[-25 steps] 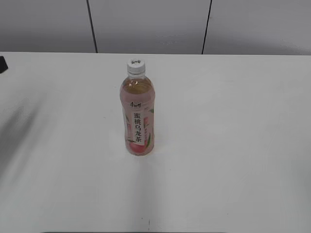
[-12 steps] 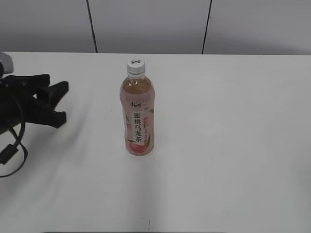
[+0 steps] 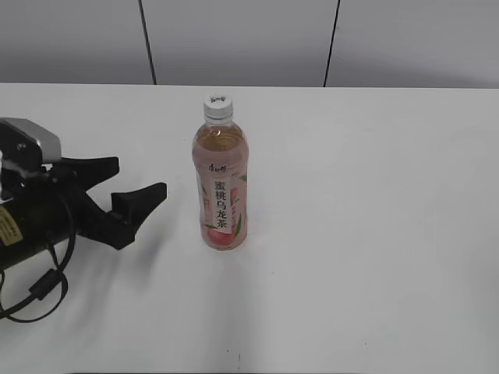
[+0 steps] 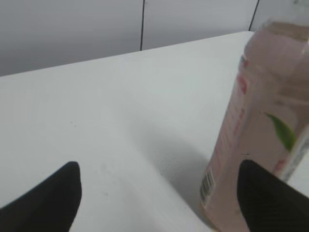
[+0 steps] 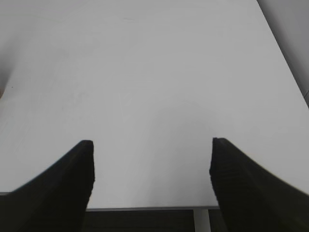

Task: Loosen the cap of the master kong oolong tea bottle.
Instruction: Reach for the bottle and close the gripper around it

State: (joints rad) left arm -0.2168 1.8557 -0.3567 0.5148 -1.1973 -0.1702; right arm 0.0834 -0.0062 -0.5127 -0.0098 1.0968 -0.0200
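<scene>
White table fills the scene, with a grey panelled wall behind it. On the left side, the left gripper has come in quickly: one second ago only a dark corner showed at the edge, half a second ago it was near the edge, and now its fingers reach toward the middle, with the jaws spread wide and holding nothing. Between it and the master kong oolong tea bottle there is a gap of bare table. In the left wrist view the bottle stands near the right finger, well to the right of the centre line between the fingers.

I judge this as the approach to hold the bottle body steady. The bottle stands upright in the middle of the table and did not move. The cap is on top, untouched.

On the right, the right gripper is also opened and empty, over bare table near the edge. Nothing blocks the way.
</scene>
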